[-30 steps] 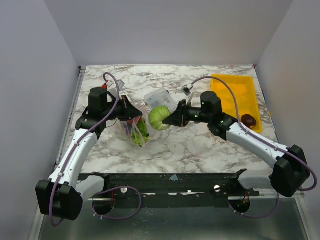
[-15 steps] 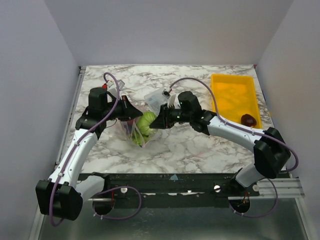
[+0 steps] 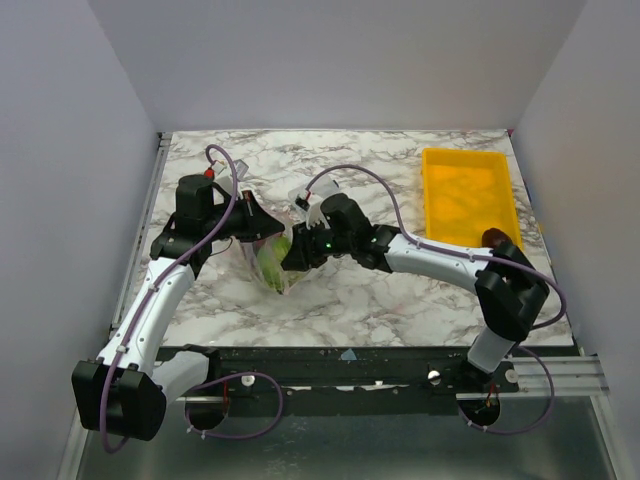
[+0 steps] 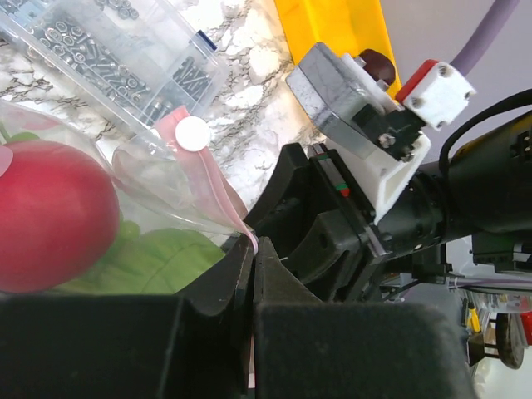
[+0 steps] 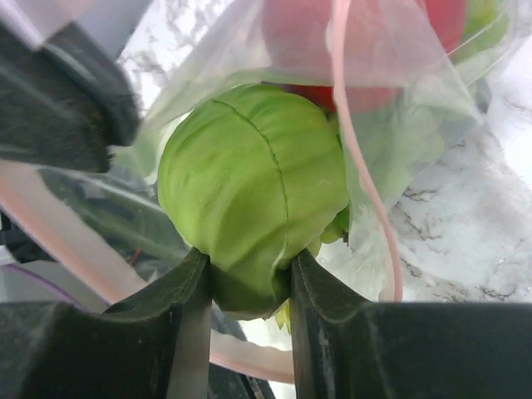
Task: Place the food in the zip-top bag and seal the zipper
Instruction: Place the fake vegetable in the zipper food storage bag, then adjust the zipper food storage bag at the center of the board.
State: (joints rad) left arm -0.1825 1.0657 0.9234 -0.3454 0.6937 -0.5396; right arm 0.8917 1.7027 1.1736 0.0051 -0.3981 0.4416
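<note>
Our left tool (image 4: 252,253) is closed on the lip of the zip-top bag (image 4: 158,179), pinching it at the pink zipper (image 4: 214,183). Our right tool (image 5: 248,270) grips the cabbage ball (image 5: 249,174), which sits just ahead of its fingertips at the bag's mouth, the red fruit (image 4: 46,216) beyond it. We see two risks. Letting go too early could roll the cabbage back onto the worktop (image 5: 465,241). Pushing harder could tug the floppy lip out of the left tool's pinch.

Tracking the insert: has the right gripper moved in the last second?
Yes. The right gripper, holding the cabbage, moved left, away from the yellow tray, to the zip-top bag's mouth.
</note>
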